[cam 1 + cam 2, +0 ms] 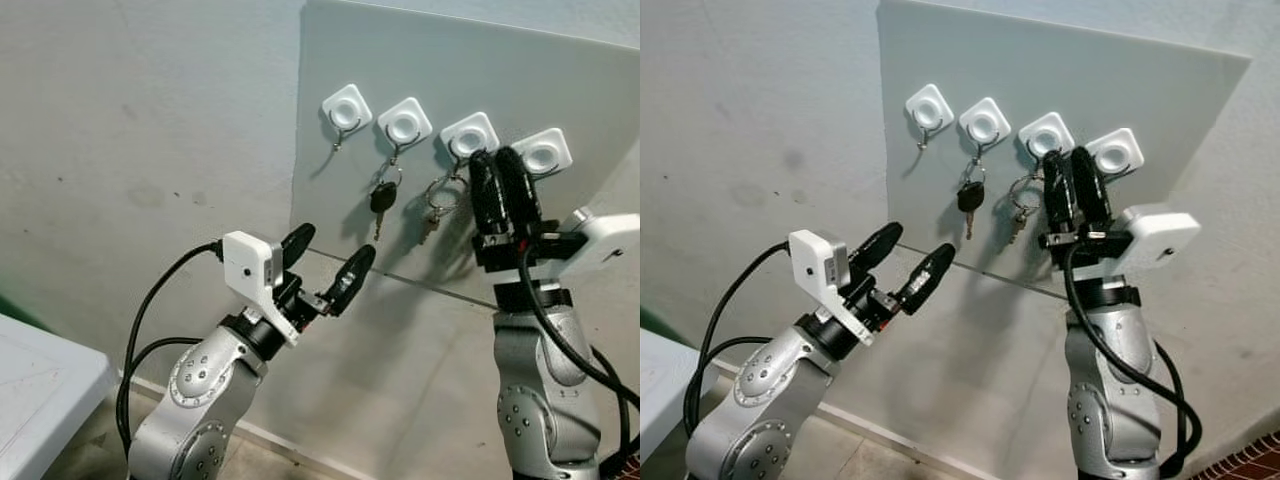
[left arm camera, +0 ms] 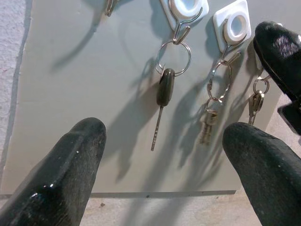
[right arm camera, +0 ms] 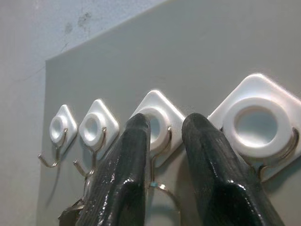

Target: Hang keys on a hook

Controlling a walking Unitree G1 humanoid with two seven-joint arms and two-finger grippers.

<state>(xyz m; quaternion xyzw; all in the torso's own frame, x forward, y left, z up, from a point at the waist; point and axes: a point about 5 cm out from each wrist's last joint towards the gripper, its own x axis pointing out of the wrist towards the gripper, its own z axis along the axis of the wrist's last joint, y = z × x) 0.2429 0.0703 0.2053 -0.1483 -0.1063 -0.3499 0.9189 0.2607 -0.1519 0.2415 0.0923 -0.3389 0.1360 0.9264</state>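
A grey board on the wall carries a row of white diamond hooks. The leftmost hook is bare. A black-headed key hangs from the second hook. Silver keys on rings hang under the third hook. My right gripper points up between the third hook and the fourth hook. Its fingers are nearly together with nothing between them, and a small key hangs from the fourth hook. My left gripper is open, low in front of the board, holding nothing.
The board leans on a pale plaster wall. A white surface corner sits at the lower left by my left arm. Black cables loop from both wrists.
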